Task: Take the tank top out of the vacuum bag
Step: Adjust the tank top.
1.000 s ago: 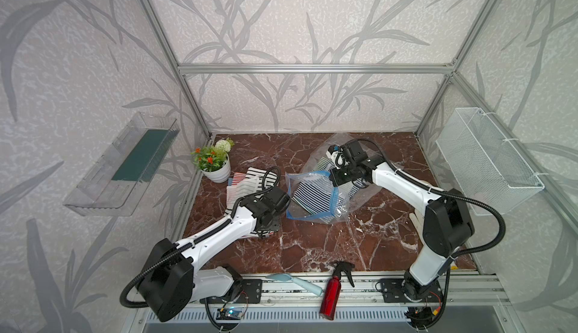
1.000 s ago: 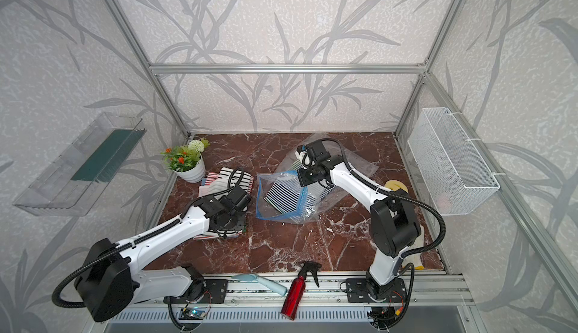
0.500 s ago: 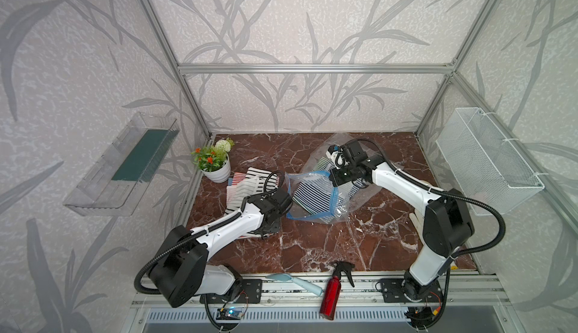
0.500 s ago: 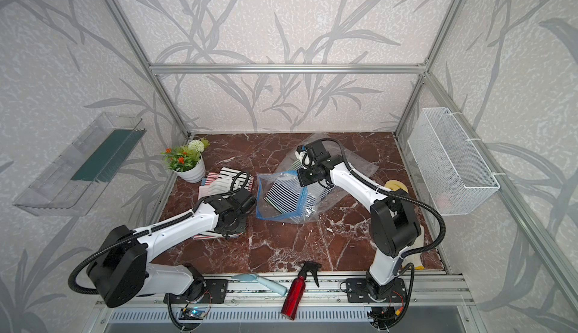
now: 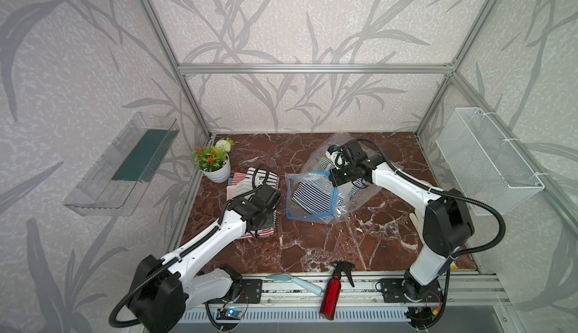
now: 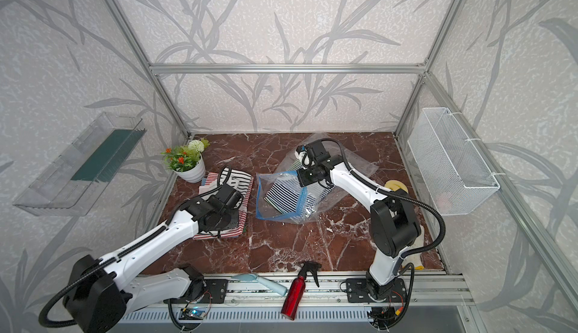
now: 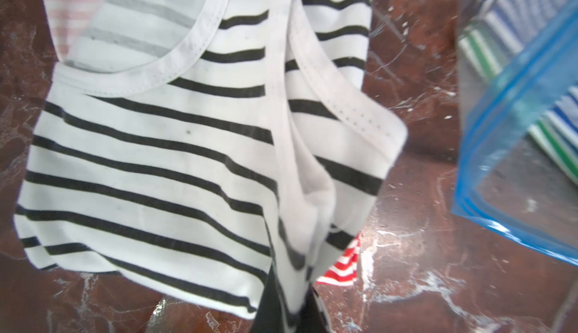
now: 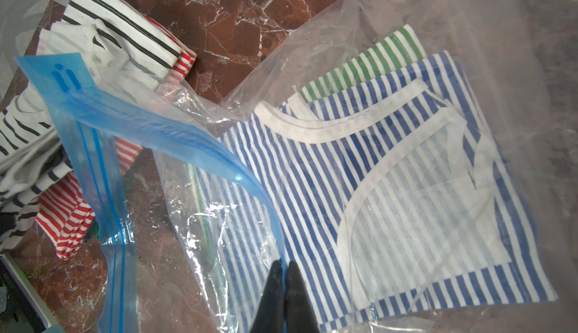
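You are pinching the blue zip strip point(image 8: 175, 131) of the vacuum bag point(image 8: 391, 12) with the right fingers point(image 8: 271, 297), which are pressing tightly together on it. The strip is arching away from their tips, and the bag's mouth is gaping open over the worktop point(image 8: 237, 18). Just beyond those tips, a blue-striped tank top point(image 8: 281, 175) is lying flat inside the bag under the clear plastic. A green-striped top point(image 8: 369, 62) is peeking out from beneath its far edge.

Your left fingers point(image 7: 264, 312) are closing tightly on a bunched fold of a black-striped tank top point(image 7: 140, 159). It is spreading away from their tips, outside the bag and beside its blue rim. A red-striped garment point(image 7: 341, 269) is showing just beside the left fingertips, under the black-striped one. In both top views the two sets of fingers are working well apart, with the bag's mouth between them.
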Action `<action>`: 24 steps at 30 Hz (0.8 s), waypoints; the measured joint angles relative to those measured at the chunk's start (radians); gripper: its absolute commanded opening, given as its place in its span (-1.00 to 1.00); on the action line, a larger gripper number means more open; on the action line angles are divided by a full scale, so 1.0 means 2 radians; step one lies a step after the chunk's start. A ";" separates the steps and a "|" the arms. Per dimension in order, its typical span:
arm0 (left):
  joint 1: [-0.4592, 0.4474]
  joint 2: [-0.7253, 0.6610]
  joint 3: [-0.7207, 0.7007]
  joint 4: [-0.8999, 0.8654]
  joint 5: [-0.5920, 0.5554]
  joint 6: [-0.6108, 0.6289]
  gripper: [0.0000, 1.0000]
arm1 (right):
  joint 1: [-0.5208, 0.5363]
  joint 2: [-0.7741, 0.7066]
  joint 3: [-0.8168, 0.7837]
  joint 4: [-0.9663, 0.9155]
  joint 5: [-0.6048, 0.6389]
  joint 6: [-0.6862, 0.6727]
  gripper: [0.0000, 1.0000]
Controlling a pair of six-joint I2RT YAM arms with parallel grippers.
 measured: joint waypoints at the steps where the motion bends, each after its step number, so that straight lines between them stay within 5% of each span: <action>1: 0.001 -0.013 0.000 0.002 0.009 0.003 -1.00 | 0.000 0.000 0.000 0.000 0.000 0.000 -1.00; 6: 0.004 -0.059 -0.001 0.021 0.050 0.015 -1.00 | 0.005 0.000 0.000 0.000 0.000 0.001 -1.00; 9: 0.004 -0.045 -0.002 0.024 0.059 0.019 -0.32 | 0.009 0.000 0.000 0.000 0.000 0.000 -1.00; 11: 0.005 -0.027 -0.002 0.027 0.060 0.021 -0.17 | 0.009 0.000 0.000 0.000 0.000 0.000 -1.00; 17: 0.035 0.016 0.033 0.025 0.044 0.027 -0.16 | 0.010 0.000 0.001 -0.003 0.001 0.000 -1.00; 24: 0.166 0.099 0.107 0.065 -0.019 0.023 -0.15 | 0.010 0.021 0.026 -0.014 0.000 0.000 -1.00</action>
